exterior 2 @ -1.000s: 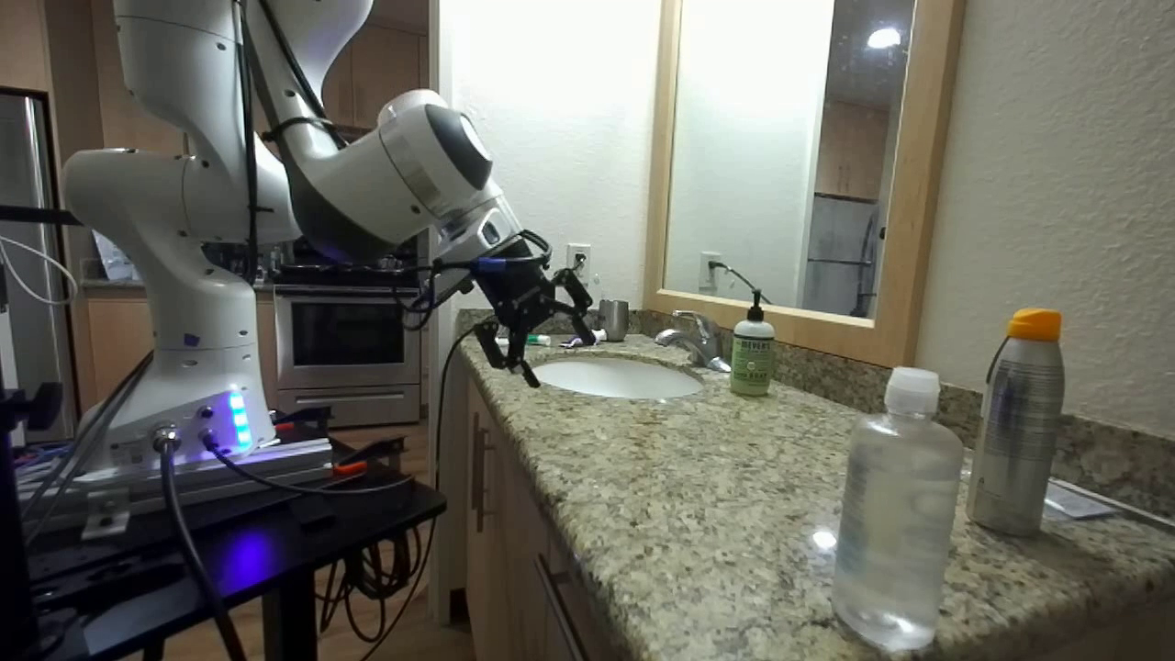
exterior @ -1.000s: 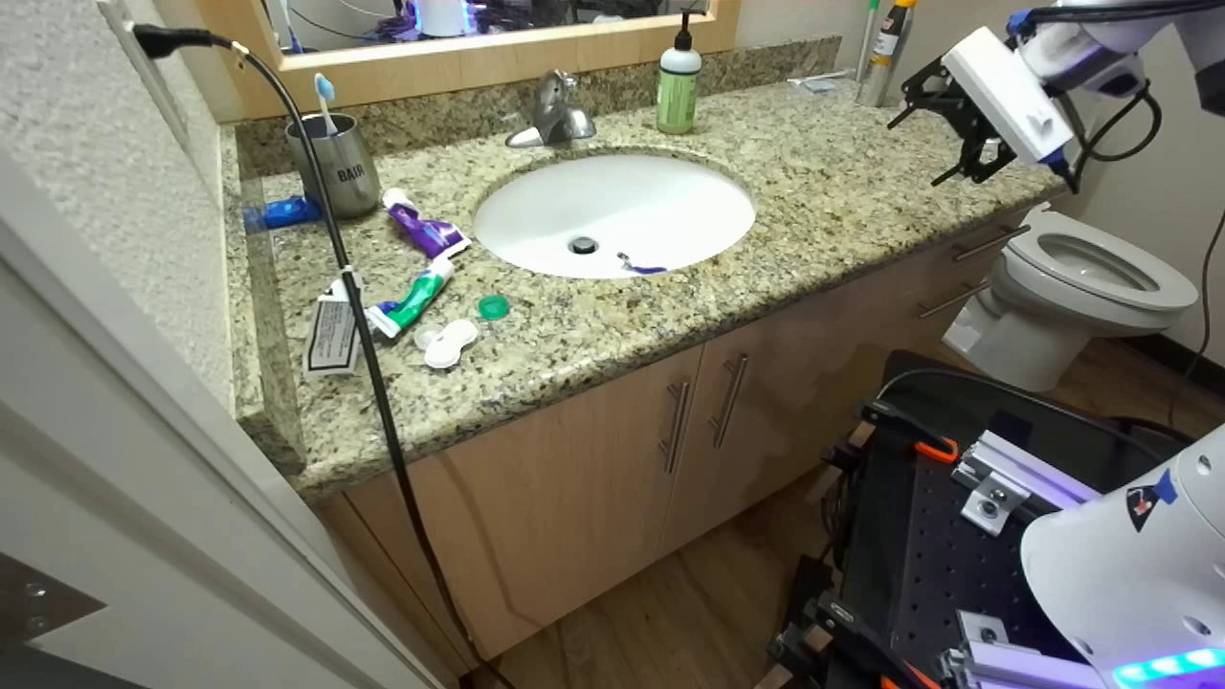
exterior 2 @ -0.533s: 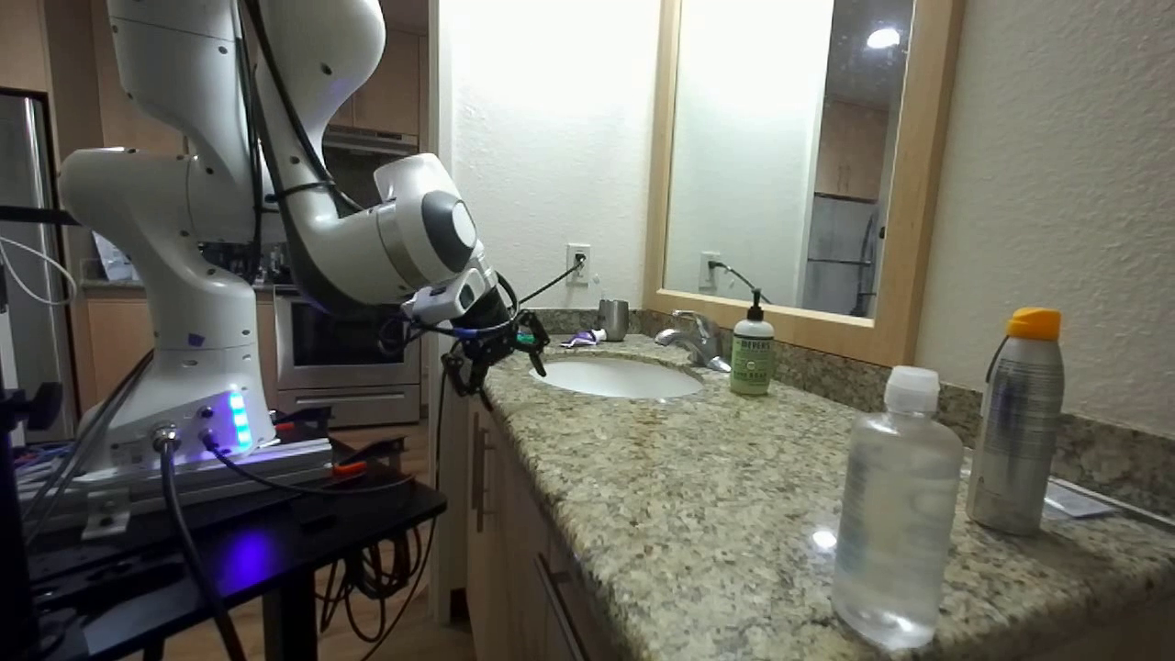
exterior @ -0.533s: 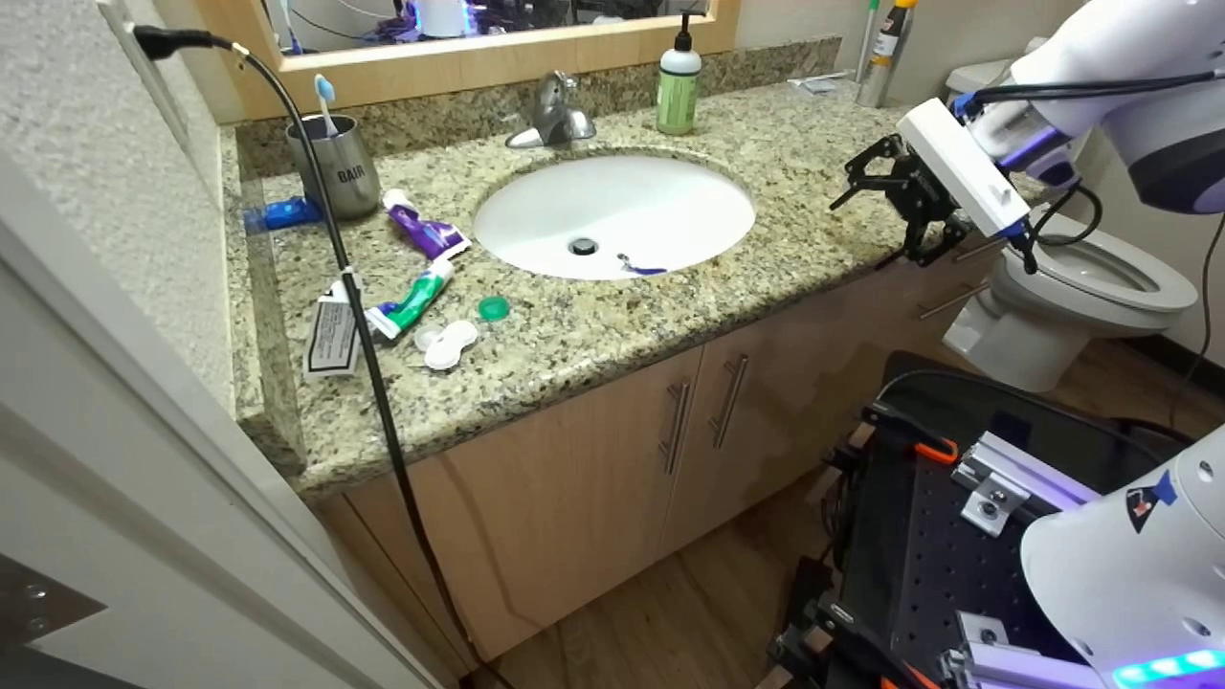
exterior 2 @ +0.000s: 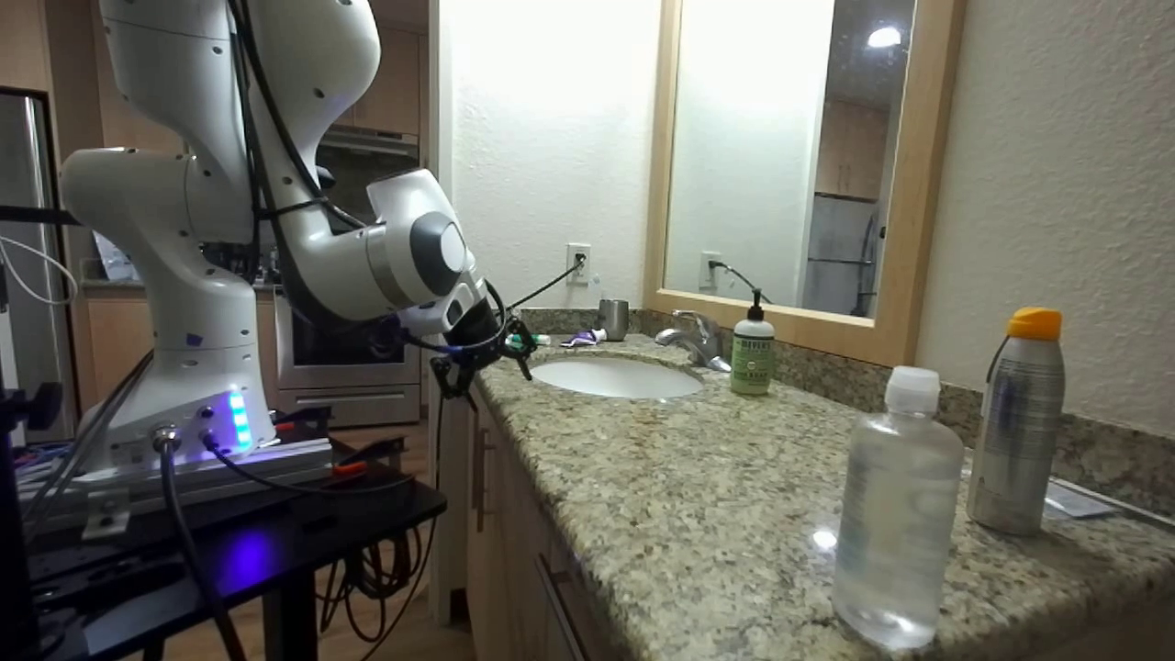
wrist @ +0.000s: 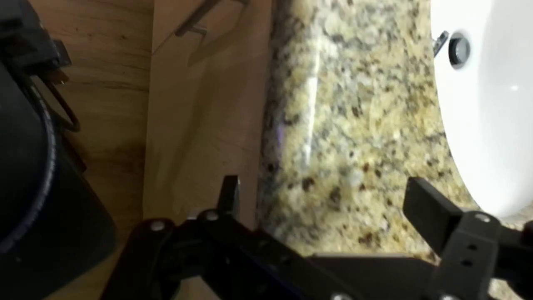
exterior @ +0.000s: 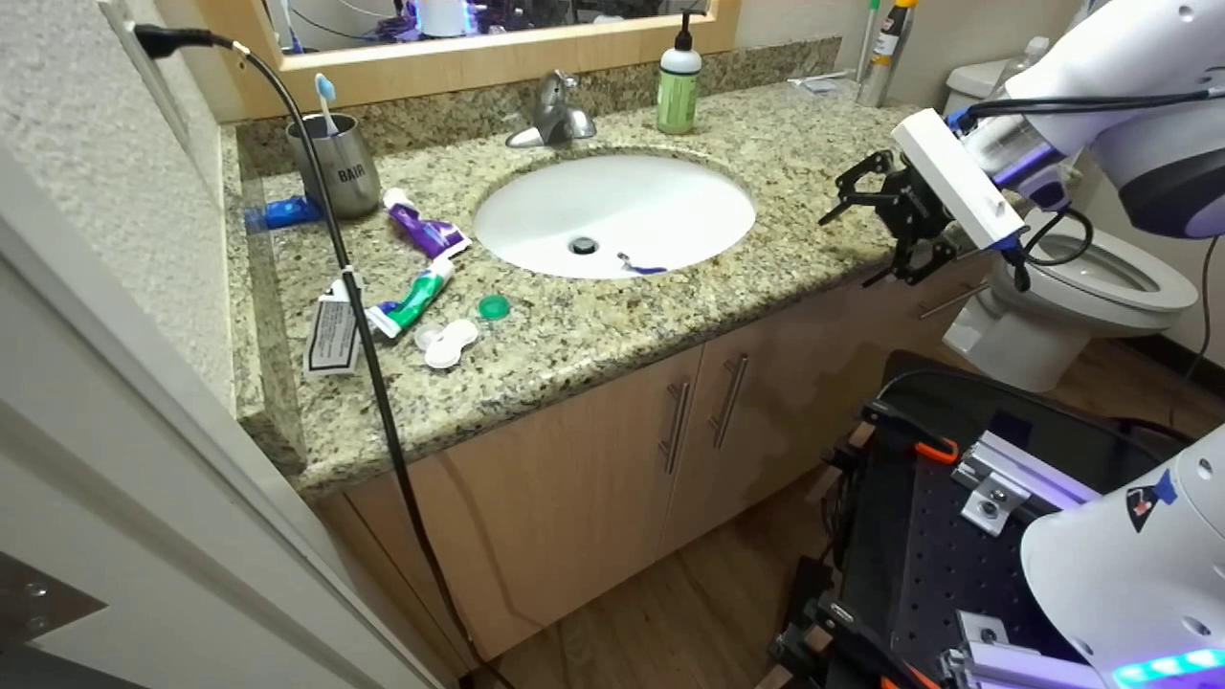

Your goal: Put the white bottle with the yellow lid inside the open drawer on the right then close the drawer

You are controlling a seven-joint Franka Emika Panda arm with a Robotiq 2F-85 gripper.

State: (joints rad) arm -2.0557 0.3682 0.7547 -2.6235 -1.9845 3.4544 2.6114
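Bathroom wall (exterior 2: 1056, 156), pale and textured; all places below taken from the sink (exterior: 689, 211). Granite counter (exterior 2: 661, 487) runs all round the sink, on a tan wood cabinet (exterior: 555, 478). Robot arm (exterior 2: 165, 202) stands on the sink's front side, off the counter. Mirror (exterior 2: 757, 156) hangs behind the sink. Toilet (exterior: 1053, 321) well apart from the sink, past one end of the counter. Drawer fronts (exterior: 962, 276) below the counter, toilet side of the sink; which is the task's, and whether it stands open, cannot be told.

End effector (exterior: 848, 251) in front of the sink, near the counter's edge; fingers (wrist: 429, 208) spread wide, counter and cabinet showing through the gap in the wrist view.

Clear bottle (exterior 2: 898, 523), pale cap, upright and well apart from the sink, toilet side. Yellow-lidded bottle (exterior 2: 1016, 431) (task item; body reads silver) upright on the counter, same side, also well apart from the sink. Green soap bottle (exterior: 678, 96) and faucet (exterior: 557, 113) just behind the sink. Metal cup (exterior: 349, 172) on the sink's other side, away from the toilet; purple tube (exterior: 421, 228) between cup and sink. Blue-handled item (exterior: 645, 270) inside the sink, too small to name.
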